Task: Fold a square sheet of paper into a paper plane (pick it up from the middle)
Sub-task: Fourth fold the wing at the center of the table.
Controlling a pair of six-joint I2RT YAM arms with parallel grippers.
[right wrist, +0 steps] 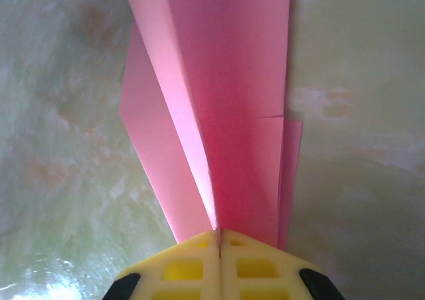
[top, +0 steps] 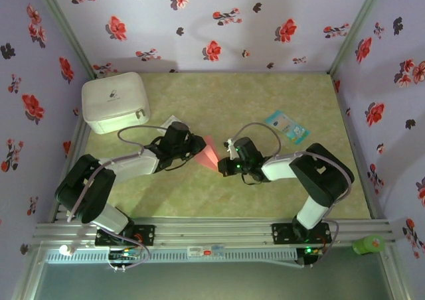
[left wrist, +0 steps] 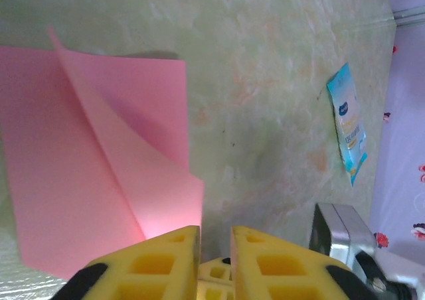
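**A:** Far left first?

**B:** White box (top: pixel 113 102), at the far left corner of the table (top: pixel 265 187), standing apart from the rest. Just right of it, a pale packet (top: pixel 171 121), flat, close by the left arm's cable.

**A:** And next to the right?

**B:** Left gripper (top: pixel 198 146), low over the middle of the table, pointing right toward the paper (top: pixel 210 154). Seen from its wrist: yellow fingers (left wrist: pixel 166 253) a little apart, with a narrow gap and nothing clamped in it.

**A:** Where is the paper?

**B:** Mid-table, between the two grippers. Salmon pink, partly folded, with one flap raised along a slanted crease in the left wrist view. Near corner right at the left fingertip; touching or not, cannot tell.

**A:** Right side?

**B:** Right gripper (top: pixel 224 162), just right of the paper, pointing left at it. Fingers (right wrist: pixel 259 267) pressed together, clamped on the paper's folded end. Layers spreading away from the seam, and a long crease running straight out from the tips.

**A:** Anything further right?

**B:** Teal packet (top: pixel 287 127), flat on the table, far right of the right gripper and well apart from the paper. Down at the near right rail, a green object (top: pixel 368 245), too small to name.
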